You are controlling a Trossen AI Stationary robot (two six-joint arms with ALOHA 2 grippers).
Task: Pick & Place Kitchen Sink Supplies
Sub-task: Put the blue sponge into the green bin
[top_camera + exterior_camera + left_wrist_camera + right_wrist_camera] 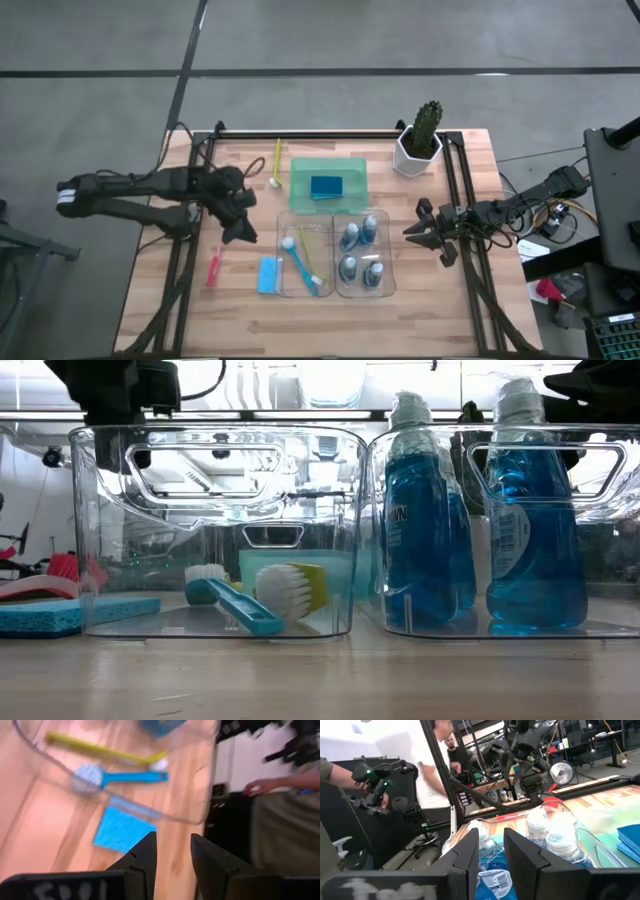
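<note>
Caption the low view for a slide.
Two clear bins side by side: brushes in one, blue soap bottles in the other, blue sponge outside.

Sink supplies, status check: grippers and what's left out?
Left gripper empty, jaws apart, above the loose sponge. Right gripper empty beside bottle bin. Red brush, yellow brush still on table.

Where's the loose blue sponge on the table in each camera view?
High: blue sponge lies on wood, just left of the brush bin.
Low: far left edge, beside that bin.
Left wrist: centre, ahead of the hand.
Right wrist: not visible.
Shared landmark: blue brush in the bin.
</note>
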